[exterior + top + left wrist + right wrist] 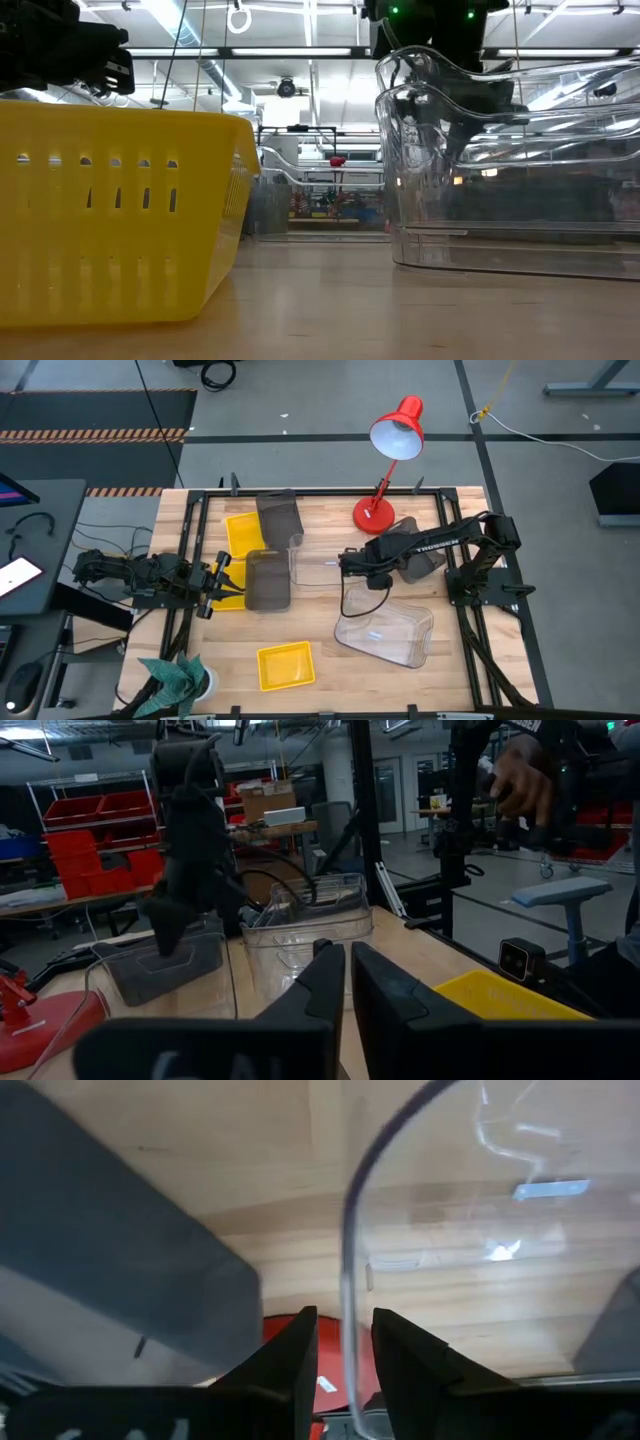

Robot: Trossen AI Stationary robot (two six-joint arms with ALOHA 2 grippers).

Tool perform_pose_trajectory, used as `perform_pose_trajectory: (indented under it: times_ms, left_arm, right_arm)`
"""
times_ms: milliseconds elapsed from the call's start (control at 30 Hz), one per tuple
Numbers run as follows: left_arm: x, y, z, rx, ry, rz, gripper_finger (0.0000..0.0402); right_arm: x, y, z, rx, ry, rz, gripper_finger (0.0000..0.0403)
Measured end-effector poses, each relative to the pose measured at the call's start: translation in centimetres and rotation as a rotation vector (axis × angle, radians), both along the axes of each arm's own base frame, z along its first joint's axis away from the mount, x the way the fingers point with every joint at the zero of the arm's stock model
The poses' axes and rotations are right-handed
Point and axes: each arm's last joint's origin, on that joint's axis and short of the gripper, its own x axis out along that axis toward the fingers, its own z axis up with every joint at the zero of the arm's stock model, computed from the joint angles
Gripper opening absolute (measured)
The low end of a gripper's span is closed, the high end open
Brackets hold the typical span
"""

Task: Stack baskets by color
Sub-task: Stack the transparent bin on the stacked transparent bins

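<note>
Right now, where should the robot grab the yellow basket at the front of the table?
Probably by one thin side wall, coming straight down from above. The yellow basket sits upright and open-topped, alone on the table, so one finger can slip inside the rim and one outside. Its walls look slotted and thin enough to pinch.

You have three yellow baskets: one (285, 665) alone nearest the counter's front edge, two (243, 532) behind it beside two dark grey baskets (268, 580). A clear basket (388, 632) lies tilted right of the front yellow one; another clear one (318, 565) beside the greys.
</note>
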Motion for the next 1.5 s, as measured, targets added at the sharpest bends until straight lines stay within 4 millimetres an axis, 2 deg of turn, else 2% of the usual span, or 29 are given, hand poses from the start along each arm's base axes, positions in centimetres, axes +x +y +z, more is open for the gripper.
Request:
perform_pose_trajectory:
  times_ms: [300, 433, 633, 867, 1267, 1500]
  left_arm:
    - [0.0, 0.0, 0.0, 0.0, 0.0, 0.0, 0.0031]
    - [0.0, 0.0, 0.0, 0.0, 0.0, 0.0, 0.0036]
    - [0.0, 0.0, 0.0, 0.0, 0.0, 0.0, 0.0032]
    - [0.0, 0.0, 0.0, 0.0, 0.0, 0.0, 0.003]
    - [0.0, 0.0, 0.0, 0.0, 0.0, 0.0, 0.0028]
    - [0.0, 0.0, 0.0, 0.0, 0.0, 0.0, 0.0029]
  right_arm:
    - [-0.1, 0.1, -1.6, 0.046, 0.008, 0.083, 0.0099]
    - [-0.3, 0.0, -2.1, 0.077, 0.003, 0.079, 0.0075]
    - [-0.3, 0.0, -2.4, 0.093, 0.005, 0.079, 0.0012]
    - [-0.3, 0.1, -2.3, 0.099, -0.006, 0.062, 0.001]
    - [0.8, 0.4, 0.8, 0.089, -0.097, 0.002, 0.0005]
    - [0.5, 0.4, 3.3, 0.091, -0.189, -0.041, 0.0005]
